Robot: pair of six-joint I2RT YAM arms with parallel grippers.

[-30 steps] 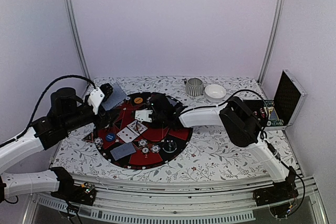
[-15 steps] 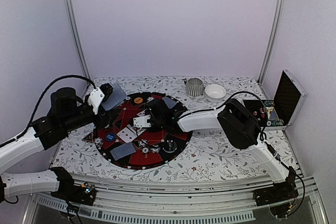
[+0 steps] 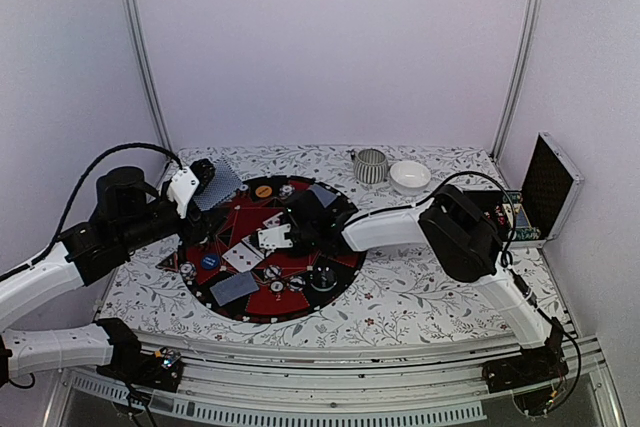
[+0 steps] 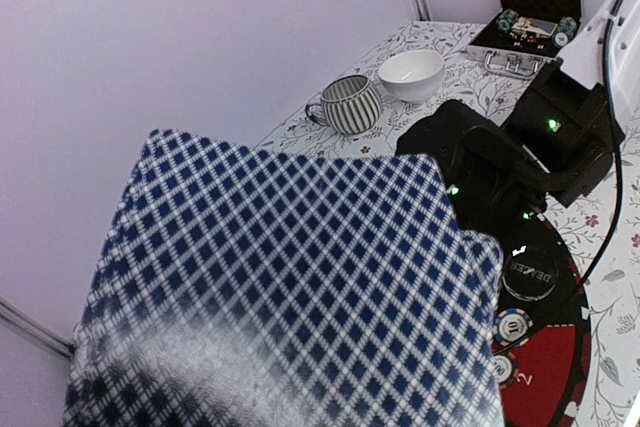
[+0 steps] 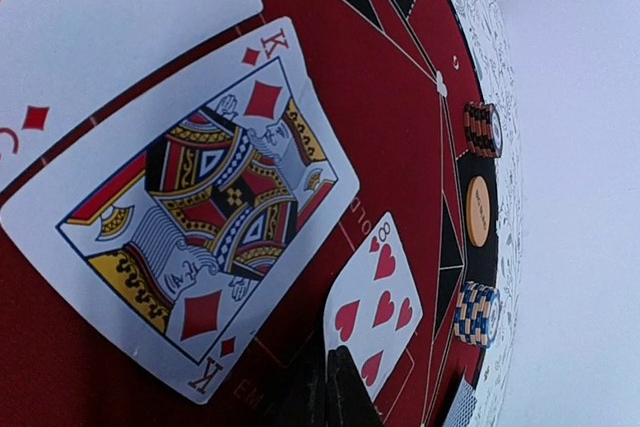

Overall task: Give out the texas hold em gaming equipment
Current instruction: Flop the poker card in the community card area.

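Observation:
My left gripper [image 3: 203, 180] is over the table's left side and is part open, holding a deck of check-backed playing cards [image 3: 222, 183]. That deck [image 4: 280, 287] fills the left wrist view and hides the fingers. My right gripper [image 3: 289, 235] is low over the round red-and-black mat [image 3: 345, 255], shut on the edge of an eight of hearts [image 5: 378, 307]. The closed fingertips [image 5: 345, 392] show at the bottom of the right wrist view. A king of diamonds [image 5: 205, 212] and another diamond card [image 5: 90, 27] lie face up beside it. Two face-down cards [image 3: 233, 289] [image 3: 322, 194] rest on the mat, with an orange chip [image 3: 263, 190], a blue chip [image 3: 209, 261] and small chip stacks [image 5: 477, 312].
A ribbed grey cup [image 3: 371, 165] and a white bowl [image 3: 409, 176] stand at the back of the floral table. An open black case [image 3: 530, 209] with chips sits at the right edge. A clear dealer button [image 4: 528, 272] lies on the mat near the right arm.
My right gripper has carried its card a little toward the near side and down over the mat's middle, uncovering a face-down card behind it. The left arm and deck have stayed still.

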